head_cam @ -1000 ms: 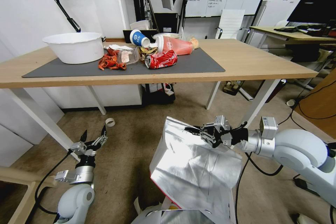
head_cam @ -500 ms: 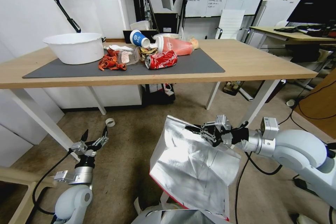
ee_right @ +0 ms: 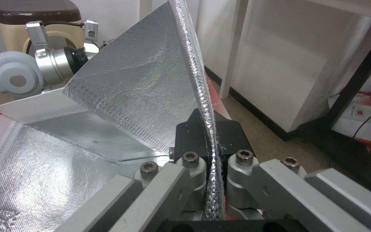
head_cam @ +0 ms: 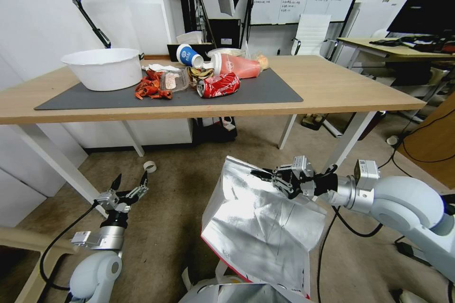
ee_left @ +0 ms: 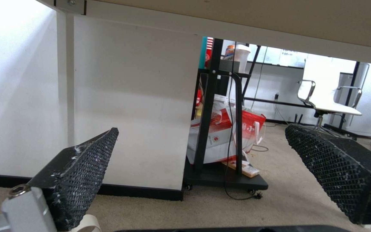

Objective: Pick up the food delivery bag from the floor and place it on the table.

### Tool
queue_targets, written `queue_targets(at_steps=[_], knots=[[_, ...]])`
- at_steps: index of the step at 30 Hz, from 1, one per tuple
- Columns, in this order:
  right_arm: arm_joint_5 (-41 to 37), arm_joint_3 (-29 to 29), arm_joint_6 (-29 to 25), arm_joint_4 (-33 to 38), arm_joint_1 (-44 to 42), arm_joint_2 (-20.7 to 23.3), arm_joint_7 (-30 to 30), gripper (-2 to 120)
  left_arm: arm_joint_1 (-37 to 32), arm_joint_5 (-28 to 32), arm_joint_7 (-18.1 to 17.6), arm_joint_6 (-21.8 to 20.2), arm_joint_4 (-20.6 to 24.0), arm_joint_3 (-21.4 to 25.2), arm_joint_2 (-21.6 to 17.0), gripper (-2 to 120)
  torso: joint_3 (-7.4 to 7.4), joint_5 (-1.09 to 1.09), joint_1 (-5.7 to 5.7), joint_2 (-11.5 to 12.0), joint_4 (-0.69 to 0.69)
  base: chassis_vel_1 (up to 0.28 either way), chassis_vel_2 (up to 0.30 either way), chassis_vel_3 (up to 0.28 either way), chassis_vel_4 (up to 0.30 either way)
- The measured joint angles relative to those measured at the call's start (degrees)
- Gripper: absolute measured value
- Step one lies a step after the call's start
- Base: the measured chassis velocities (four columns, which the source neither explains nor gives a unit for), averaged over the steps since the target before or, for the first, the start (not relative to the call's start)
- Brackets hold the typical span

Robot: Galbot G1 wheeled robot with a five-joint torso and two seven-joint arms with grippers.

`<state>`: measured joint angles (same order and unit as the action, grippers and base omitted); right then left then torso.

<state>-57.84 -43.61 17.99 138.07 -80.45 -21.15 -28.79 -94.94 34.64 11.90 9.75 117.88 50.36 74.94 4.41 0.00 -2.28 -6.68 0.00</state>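
Bag, foil side showing, hung in the air in front of the table and below its top, gripped at its upper rim by the right gripper. In the right wrist view the jaws were clenched on the silvery rim of the bag, the foil edge running straight up between the two black pads. A red edge ran along the bag's lower side in the head view; whether its bottom touched the floor I could not tell, as the robot's own body hid that part. The left gripper hovered low over the floor near a table leg, its jaws spread wide with nothing between them; the left wrist view showed the two mesh-faced fingers well apart, looking under the table toward a black cart. On the table's grey mat lay a white bowl, a crushed red can, cups and scraps. A small white roll sat on the floor beyond the left gripper.
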Motion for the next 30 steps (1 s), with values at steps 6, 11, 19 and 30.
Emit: queue_targets(at_steps=[6, 11, 19, 30], knots=[[0.04, 0.02, -0.04, 0.03, -0.05, 0.16, 0.0, 0, 0.28, 0.06, 0.01, -0.37, 0.0, -0.05, -0.17, 100, 1.37, 0.0, -0.25, -1.62, 0.0, 0.0, 0.0, 0.0, 0.0], [0.0, 0.06, -0.04, 0.14, -0.23, 0.33, -0.05, 0, 0.34, 0.18, -0.03, -0.41, 0.0, -0.16, -0.23, 100, 2.14, 0.0, -0.44, -2.57, 0.0, 0.0, 0.0, 0.0, 0.0], [-0.58, -0.08, -0.03, 0.64, -0.28, 1.02, -0.33, 0, 0.32, 0.21, 0.05, -0.95, 0.29, 0.01, -0.29, 100, 3.58, 0.0, -0.87, -4.45, 0.0, 0.0, 0.0, 0.0, 0.0], [-0.51, -0.15, -0.03, 0.87, -0.6, 0.84, -0.44, 0, -0.03, 0.14, 0.34, -1.3, 0.61, 0.48, -0.3, 100, 5.49, 0.0, -1.51, -6.98, 0.0, 0.0, 0.0, 0.0, 0.0]])
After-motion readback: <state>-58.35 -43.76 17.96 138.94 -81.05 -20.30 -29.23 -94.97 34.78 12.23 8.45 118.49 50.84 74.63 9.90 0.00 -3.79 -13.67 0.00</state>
